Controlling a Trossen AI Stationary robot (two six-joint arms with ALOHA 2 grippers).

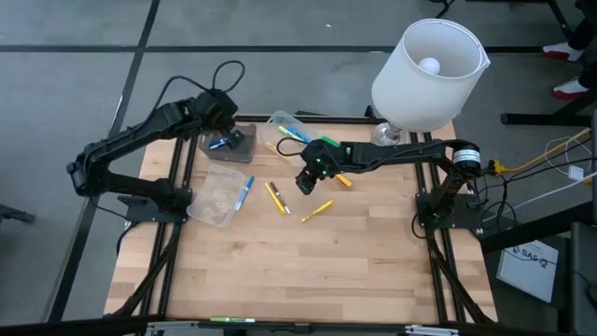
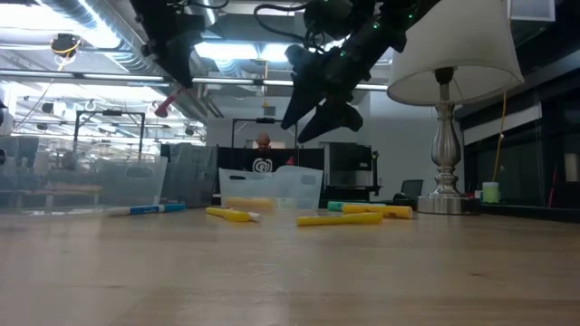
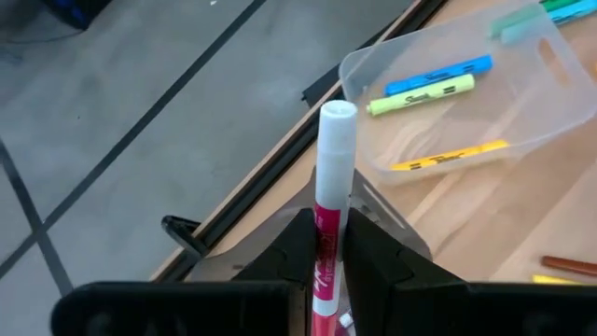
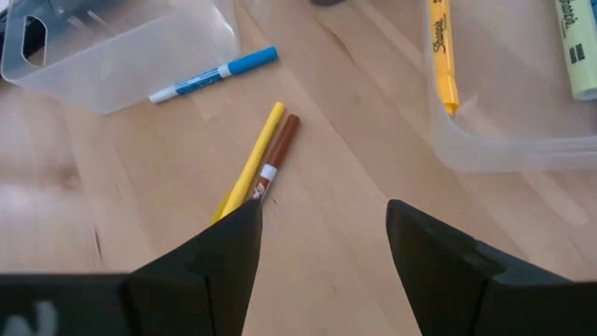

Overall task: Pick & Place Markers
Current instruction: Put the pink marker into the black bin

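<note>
- Right tool point(image 4: 322, 252): fingers wide apart, holding nothing, hanging over mid-bench; seen in the high view at point(image 1: 309, 179).
- Right wrist view only: just past the fingers a yellow marker point(image 4: 250, 161) and a brown marker point(image 4: 276, 151) lie side by side, touching, on the wooden bench point(image 4: 112, 187).
- Beyond them a blue marker point(image 4: 216, 73) lies just beside a clear container point(image 4: 112, 47).
- Same view: an orange-yellow marker point(image 4: 441, 51) inside a second clear container point(image 4: 504, 140), "Sharpie" legible on its barrel.
- Left tool point(image 3: 326, 252): fingers narrow, clamped on a pink marker point(image 3: 331, 215) with a white cap, upright between them. Barrel writing too blurred to read.
- Left wrist view and low view show that grip; the high view gives only the left tool point(image 1: 224, 117) at the bench's far left edge, over a grey container point(image 1: 233, 147) with something blue in it.
- Left wrist view, farther off: the open clear tub point(image 3: 448, 103) holds a blue highlighter point(image 3: 438, 72), a pale green highlighter point(image 3: 420, 95) reading "Sharpie", and a thin yellow marker point(image 3: 450, 155).
- Low view: yellow markers point(image 2: 349, 218) lie flat on the bench, a blue one point(image 2: 145, 209) to the left.
- High view only: loose markers point(image 1: 276, 197) scattered mid-bench, well apart from the left arm.
- Far back right: a lamp point(image 1: 424, 75) with a white shade; in the low view a person point(image 2: 263, 145) behind a screen.
</note>
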